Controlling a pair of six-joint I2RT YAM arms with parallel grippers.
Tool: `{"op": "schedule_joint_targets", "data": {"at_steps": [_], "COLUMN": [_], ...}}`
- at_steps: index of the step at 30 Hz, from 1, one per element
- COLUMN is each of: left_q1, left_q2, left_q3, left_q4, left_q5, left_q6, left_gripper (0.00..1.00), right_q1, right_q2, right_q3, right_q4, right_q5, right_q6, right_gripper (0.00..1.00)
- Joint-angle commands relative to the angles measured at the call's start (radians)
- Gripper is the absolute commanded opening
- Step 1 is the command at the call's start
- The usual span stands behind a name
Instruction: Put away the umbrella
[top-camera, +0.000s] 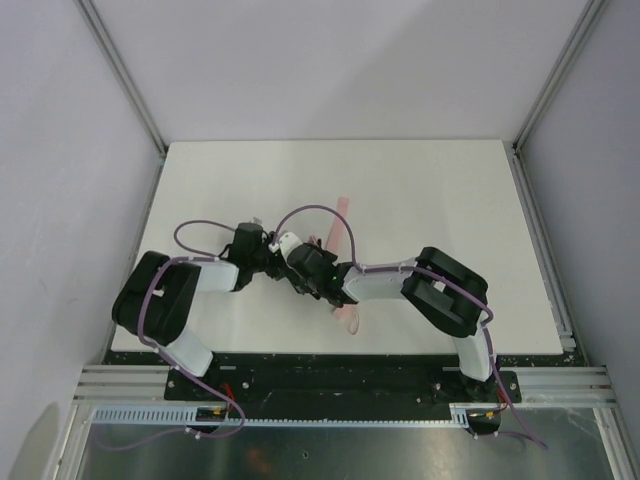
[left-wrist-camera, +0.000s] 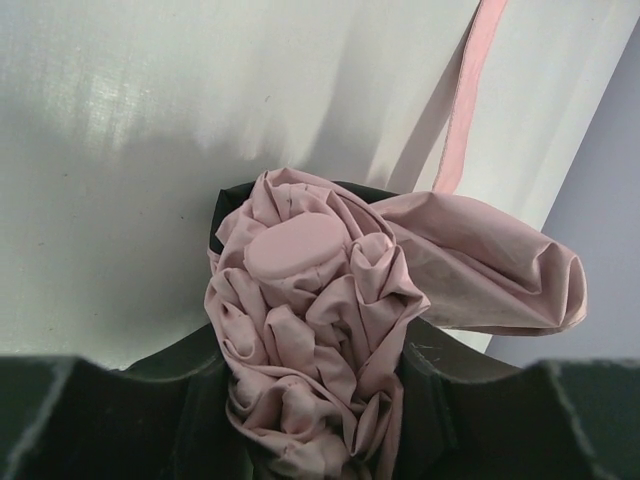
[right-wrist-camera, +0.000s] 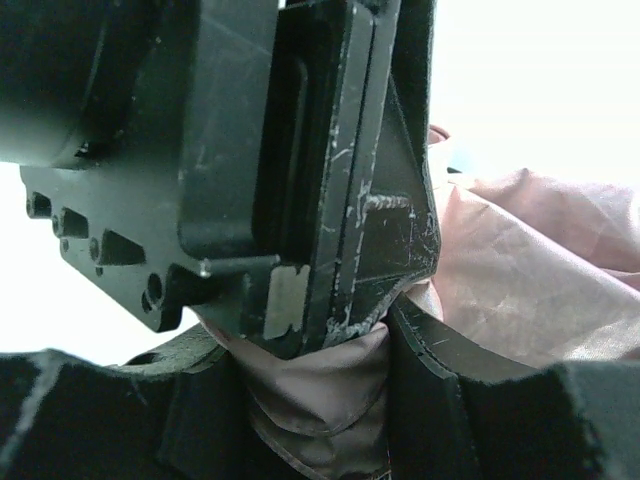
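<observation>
Where the two arms meet, the left gripper (left-wrist-camera: 312, 405) pinches the umbrella (left-wrist-camera: 300, 310), its bunched pink cloth squeezed between the fingers. The strap (left-wrist-camera: 465, 110) runs away ahead and to the right over the table (left-wrist-camera: 150, 150). Close against it, the right gripper (right-wrist-camera: 318, 400) clamps the same cloth, jaws narrow.

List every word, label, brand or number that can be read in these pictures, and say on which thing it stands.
No readable text in any view. The pale pink fabric folding umbrella carries no print, the flat white table bears no lettering, and the scratched black plastic housing before the right wrist camera shows only scuffs and holes.
</observation>
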Motion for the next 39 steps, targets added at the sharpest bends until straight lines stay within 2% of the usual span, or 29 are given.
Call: {"op": "schedule_joint_targets", "data": {"at_steps": [1,8,10,18,25,29,35,39], "left_q1": [-0.016,0.026,0.044,0.169,0.214,0.223,0.222,0.225], "left_q2": [-0.024,-0.099,-0.117,-0.238,-0.302,-0.435,-0.757,-0.694], "left_q3": [-0.011,-0.004,-0.008,-0.075,-0.107,-0.188,-0.382,-0.385], "left_q4": [-0.144,-0.091,-0.082,-0.03,0.011,-0.006,-0.06,-0.059], "left_q5": [0.071,0.098,0.106,0.17,0.229,0.168,0.003,0.02], "left_q6": [0.156,0.166,0.166,0.167,0.149,0.126,-0.007,-0.102], "left_gripper": [0.32,0.89,0.97,0.99,0.99,1.0,0.99,0.99], "right_q1": [-0.018,-0.07,-0.089,-0.163,-0.205,-0.216,-0.224,-0.24], "right_q2": [0.155,0.161,0.162,0.178,0.182,0.196,0.248,0.286], "right_q3": [-0.067,-0.115,-0.133,-0.143,-0.132,-0.103,-0.059,-0.038], "right_q4": [-0.215,-0.118,-0.08,-0.038,-0.005,-0.033,0.013,0.059], "right_q5": [-0.173,-0.407,-0.467,-0.638,-0.732,-0.787,-0.901,-0.977], "right_q6": [0.133,0.199,0.215,0.247,0.271,0.298,0.402,0.469], "right_gripper": [0.0,0.0,0.0,0.0,0.0,0.0,0.0,0.0]}}
